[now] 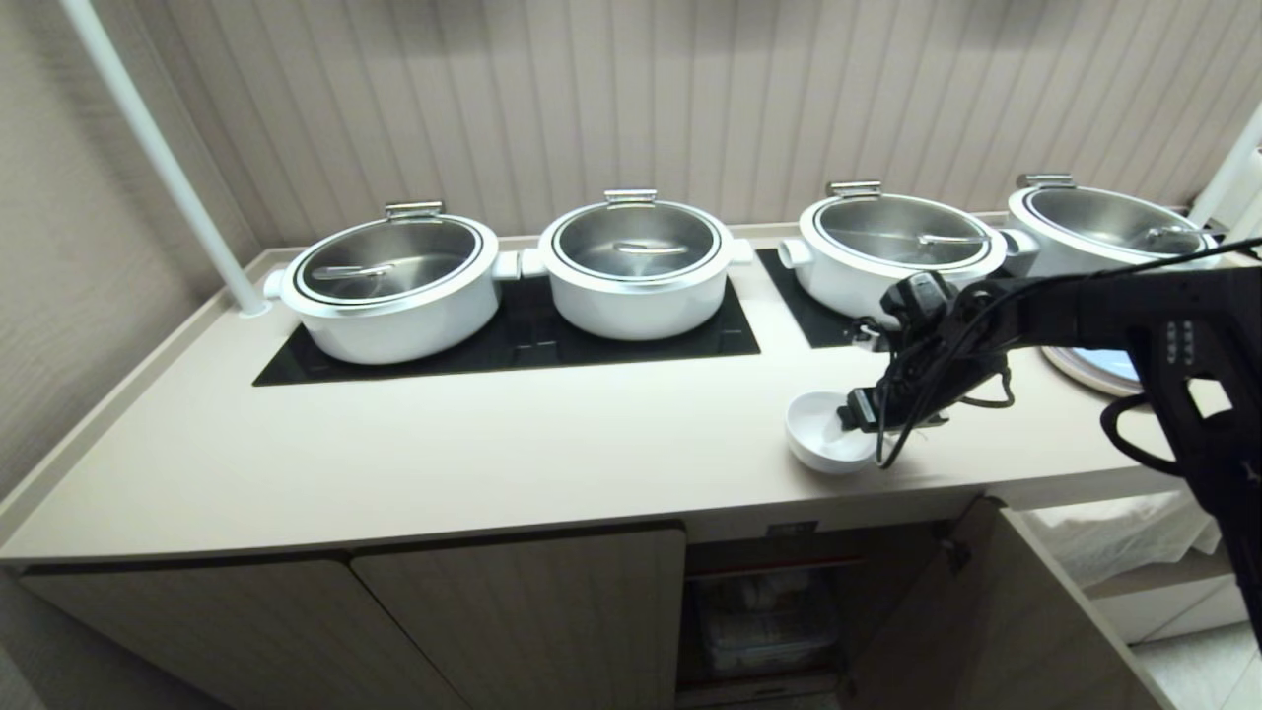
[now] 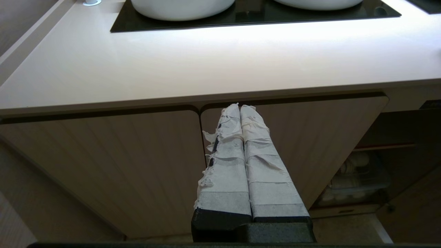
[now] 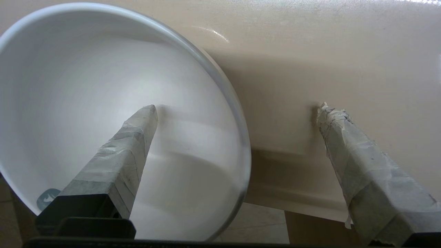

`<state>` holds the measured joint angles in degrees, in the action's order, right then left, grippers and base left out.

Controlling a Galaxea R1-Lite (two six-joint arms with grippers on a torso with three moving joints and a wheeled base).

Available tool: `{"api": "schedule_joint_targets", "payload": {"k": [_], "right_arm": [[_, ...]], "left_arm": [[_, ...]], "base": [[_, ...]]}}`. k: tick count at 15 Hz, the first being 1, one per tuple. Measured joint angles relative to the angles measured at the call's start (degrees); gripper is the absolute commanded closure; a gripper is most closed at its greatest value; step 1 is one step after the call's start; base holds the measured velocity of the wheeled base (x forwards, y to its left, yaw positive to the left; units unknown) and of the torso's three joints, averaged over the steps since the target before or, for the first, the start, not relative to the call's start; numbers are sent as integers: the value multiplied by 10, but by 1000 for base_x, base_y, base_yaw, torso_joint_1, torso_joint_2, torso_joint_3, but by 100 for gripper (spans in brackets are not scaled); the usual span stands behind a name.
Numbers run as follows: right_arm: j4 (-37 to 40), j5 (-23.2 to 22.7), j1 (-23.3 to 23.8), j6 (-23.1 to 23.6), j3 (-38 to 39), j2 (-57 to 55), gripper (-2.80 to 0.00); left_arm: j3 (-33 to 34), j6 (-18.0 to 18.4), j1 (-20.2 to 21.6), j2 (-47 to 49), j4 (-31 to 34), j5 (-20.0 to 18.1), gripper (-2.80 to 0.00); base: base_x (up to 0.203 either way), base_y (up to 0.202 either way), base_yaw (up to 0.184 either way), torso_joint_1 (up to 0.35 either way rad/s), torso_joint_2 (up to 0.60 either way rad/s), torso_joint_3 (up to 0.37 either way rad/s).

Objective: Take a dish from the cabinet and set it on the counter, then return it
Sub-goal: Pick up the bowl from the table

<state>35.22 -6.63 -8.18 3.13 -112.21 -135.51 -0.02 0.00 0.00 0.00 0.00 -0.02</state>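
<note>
Currently my right gripper [image 3: 237, 120] stands fully open astride the rim of the white bowl [image 1: 823, 439], gripping nothing. That bowl rests on the counter [image 1: 493, 444] edge, above the open cabinet [image 1: 779, 611]; returning it remains.

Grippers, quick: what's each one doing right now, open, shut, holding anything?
Right gripper: open, one of its fingers inside the dish and one outside, straddling its rim, not clamped.
Left gripper: shut, holding nothing, parked facing the cabinet doors.

Counter layout — dish near front edge

Dish [image 1: 826, 434] on counter [image 1: 444, 444], right of centre — four pots [image 1: 394, 286] behind; cabinet [image 1: 513, 621] below, apparently holding a bin [image 1: 764, 621].
</note>
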Motion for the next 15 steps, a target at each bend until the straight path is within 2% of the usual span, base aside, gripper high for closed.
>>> {"api": "schedule_joint_targets", "payload": {"k": [10, 11, 15], "right_arm": [[0, 1, -1, 0, 0, -2, -280], [0, 1, -2, 0, 0, -2, 0], [0, 0, -2, 0, 0, -2, 0]], "left_arm": [[0, 0, 0, 0, 0, 0, 0], [0, 0, 0, 0, 0, 0, 0], [0, 0, 0, 0, 0, 0, 0]], "base": [[0, 0, 0, 0, 0, 0], [0, 0, 0, 0, 0, 0], [0, 0, 0, 0, 0, 0]]}}
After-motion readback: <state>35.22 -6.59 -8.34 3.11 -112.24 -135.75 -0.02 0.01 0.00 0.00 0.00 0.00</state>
